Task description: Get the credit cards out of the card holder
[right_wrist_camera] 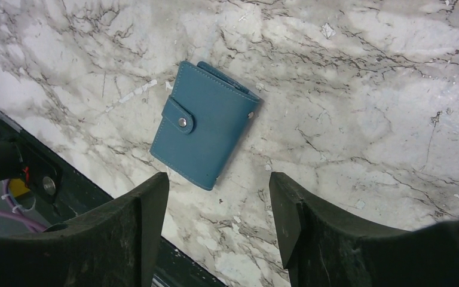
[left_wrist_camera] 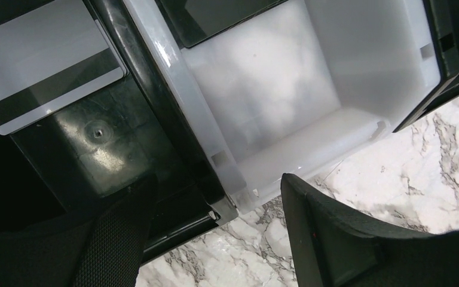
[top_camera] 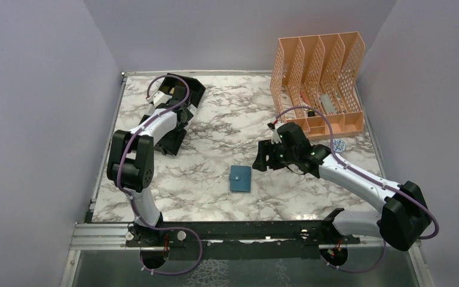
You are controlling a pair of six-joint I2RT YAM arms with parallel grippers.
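While the card holder (top_camera: 240, 179) lies shut in the middle of the marble table (top_camera: 215, 125), the two arms are spread well apart. At the far left, the left gripper (left_wrist_camera: 215, 186) hangs over a black-and-white tray (top_camera: 186, 89) with its fingers spread and nothing between them. In the left wrist view, a silvery-grey card (left_wrist_camera: 42, 66) with a dark stripe lies flat in the tray's black compartment. The white compartment beside it is divided off by a raised wall. A dark flat thing shows at the top edge of that white compartment, but I cannot tell what it is.

Toward the middle, the card holder lies flat with its teal outside up. Its strap (right_wrist_camera: 177, 116) is snapped across the front, holding it closed. The right gripper (right_wrist_camera: 218, 179) hovers just above and to the right of the card holder, fingers apart and not touching it. Behind that arm, at the right rear, stands an orange mesh file rack (top_camera: 320, 66). A small round blue-and-white disc (top_camera: 339, 145) lies on the table just in front of the rack.
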